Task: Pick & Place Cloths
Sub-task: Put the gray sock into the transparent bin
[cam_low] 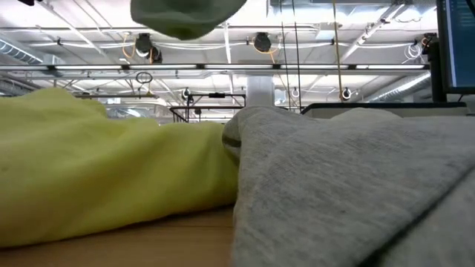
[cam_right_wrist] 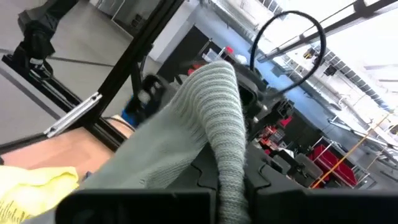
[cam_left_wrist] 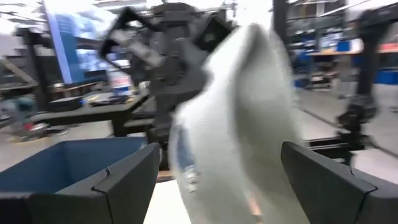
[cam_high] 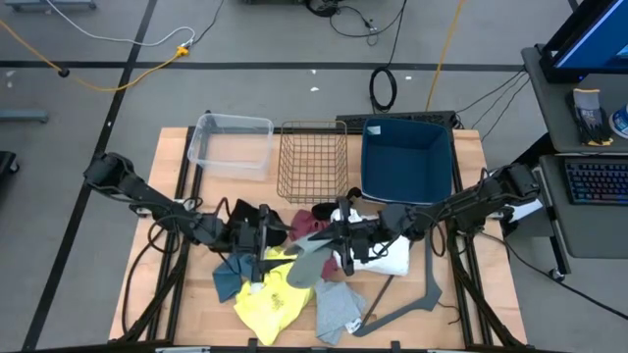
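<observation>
At frame centre, the right hand (cam_high: 339,242) is clamped on a grey cloth (cam_high: 312,263) lifted above the surface (cam_high: 177,294). The left hand (cam_high: 263,238) faces it, fingers apart. Judged mid-handover or mid-carry; next, a bin.

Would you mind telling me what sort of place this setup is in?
Most likely a robotics lab or workshop in an industrial hall: a wooden table on a concrete floor with trailing cables, a computer desk with keyboard, and open ceiling trusses with lights.
</observation>
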Robot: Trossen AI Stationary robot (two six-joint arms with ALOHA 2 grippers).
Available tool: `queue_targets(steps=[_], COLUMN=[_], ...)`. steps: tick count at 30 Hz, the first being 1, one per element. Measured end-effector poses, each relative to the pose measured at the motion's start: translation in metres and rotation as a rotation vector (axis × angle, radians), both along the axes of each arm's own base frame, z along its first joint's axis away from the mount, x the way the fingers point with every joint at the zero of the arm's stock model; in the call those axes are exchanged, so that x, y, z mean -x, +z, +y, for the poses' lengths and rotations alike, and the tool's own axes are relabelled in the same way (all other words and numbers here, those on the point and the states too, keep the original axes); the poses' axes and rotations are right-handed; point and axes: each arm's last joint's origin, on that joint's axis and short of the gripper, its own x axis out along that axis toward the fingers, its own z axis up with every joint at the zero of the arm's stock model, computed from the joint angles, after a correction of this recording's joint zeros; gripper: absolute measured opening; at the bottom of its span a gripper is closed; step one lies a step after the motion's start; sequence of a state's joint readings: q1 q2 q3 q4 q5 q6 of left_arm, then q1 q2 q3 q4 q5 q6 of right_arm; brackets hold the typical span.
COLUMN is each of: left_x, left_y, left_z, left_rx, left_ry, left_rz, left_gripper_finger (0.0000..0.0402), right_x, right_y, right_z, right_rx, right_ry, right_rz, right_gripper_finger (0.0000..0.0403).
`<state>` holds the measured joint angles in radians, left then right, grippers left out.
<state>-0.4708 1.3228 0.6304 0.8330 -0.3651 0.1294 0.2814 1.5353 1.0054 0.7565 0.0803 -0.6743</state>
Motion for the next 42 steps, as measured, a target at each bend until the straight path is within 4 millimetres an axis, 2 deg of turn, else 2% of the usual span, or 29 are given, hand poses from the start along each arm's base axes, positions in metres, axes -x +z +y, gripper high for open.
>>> queue_targets(steps=[8,29,42], left_x=[0.002,-0.011,-0.012], left_y=[0.000,0.000,0.001], left_z=[-0.006,0.025,0.027], left_rx=[-0.018,0.017,0.046], left_ry=[-0.141,-0.020,-0.039], left_rz=[-0.008,-0.003,-0.007], left_gripper_finger=[0.0340,0.0340,0.0340], right_x=[-0.002,-0.001,-0.001], right_y=[-0.005,0.000,0.003], right_z=[-0.005,-0.004,-0.007], right_rx=[0.000,-0.108,-0.118], right_ry=[-0.015,0.010,-0.002], right_rz=[0.051,0.020,-0.009], right_gripper_finger=[0.0002,0.0002,0.0002])
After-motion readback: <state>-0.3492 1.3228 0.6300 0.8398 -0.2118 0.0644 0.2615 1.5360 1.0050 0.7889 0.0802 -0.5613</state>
